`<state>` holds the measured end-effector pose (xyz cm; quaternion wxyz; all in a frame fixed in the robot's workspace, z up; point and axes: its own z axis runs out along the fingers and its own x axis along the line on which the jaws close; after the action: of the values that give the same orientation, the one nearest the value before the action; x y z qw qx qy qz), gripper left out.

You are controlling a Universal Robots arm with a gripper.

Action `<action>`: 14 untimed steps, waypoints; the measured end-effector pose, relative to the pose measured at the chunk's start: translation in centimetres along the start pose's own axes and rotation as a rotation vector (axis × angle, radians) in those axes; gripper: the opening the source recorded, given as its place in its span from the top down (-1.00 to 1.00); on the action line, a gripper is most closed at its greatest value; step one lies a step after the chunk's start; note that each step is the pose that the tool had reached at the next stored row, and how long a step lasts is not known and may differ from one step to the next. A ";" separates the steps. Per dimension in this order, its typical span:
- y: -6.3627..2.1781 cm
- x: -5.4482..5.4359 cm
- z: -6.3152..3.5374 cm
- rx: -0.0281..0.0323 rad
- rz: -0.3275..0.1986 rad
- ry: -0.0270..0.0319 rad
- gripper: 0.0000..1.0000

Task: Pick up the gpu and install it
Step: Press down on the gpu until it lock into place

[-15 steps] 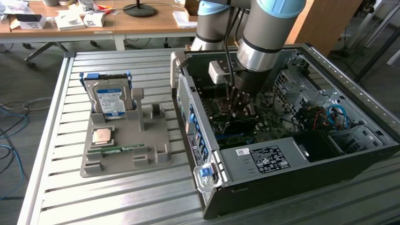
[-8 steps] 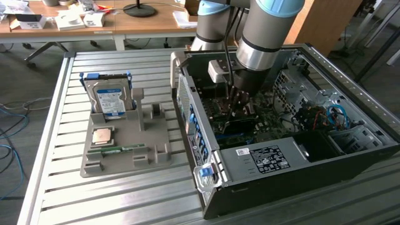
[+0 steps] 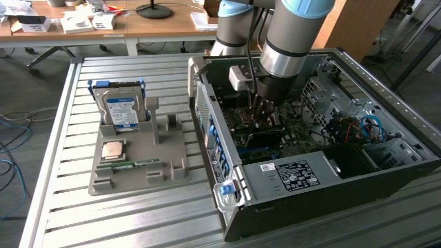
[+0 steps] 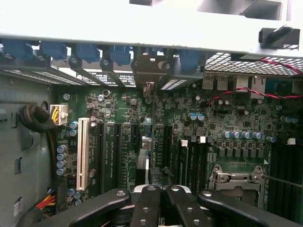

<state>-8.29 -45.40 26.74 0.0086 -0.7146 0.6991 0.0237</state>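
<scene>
Black jointed hand over thin upright gpu

The computer case is set on the table, with the parts tray at the exterior view's left.

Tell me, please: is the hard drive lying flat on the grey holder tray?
No. The hard drive stands upright in a slot at the far end of the grey holder tray, its blue-white label facing the camera.

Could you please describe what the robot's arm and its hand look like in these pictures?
The arm is a thick grey cylinder with light blue joint caps and a black ring. The hand has glossy black linkage fingers studded with silver round pivot pins.
</scene>
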 end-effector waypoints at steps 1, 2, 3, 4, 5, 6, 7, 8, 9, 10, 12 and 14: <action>0.00 0.0 0.00 0.0000 0.000 0.0000 0.79; 0.00 0.0 0.00 0.0000 0.000 -0.0001 0.79; 0.00 0.0 0.00 0.0000 0.000 0.0000 0.79; 0.00 0.0 0.00 0.0000 0.000 0.0000 0.79; 0.00 0.0 0.00 0.0000 0.000 0.0000 0.79; 0.00 0.0 0.00 0.0000 0.000 0.0000 0.79; 0.00 0.0 0.00 0.0000 0.000 0.0000 0.79; 0.00 0.0 0.00 0.0000 0.000 0.0000 0.79; 0.00 0.0 0.00 0.0000 0.000 -0.0001 0.79; 0.00 0.0 -0.01 0.0002 0.000 -0.0004 0.79; 0.01 0.0 -0.14 -0.0001 0.000 0.0000 0.79; 0.01 0.0 -0.30 0.0000 0.000 0.0000 0.79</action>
<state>-8.30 -45.39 27.03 0.0086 -0.7146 0.6991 0.0237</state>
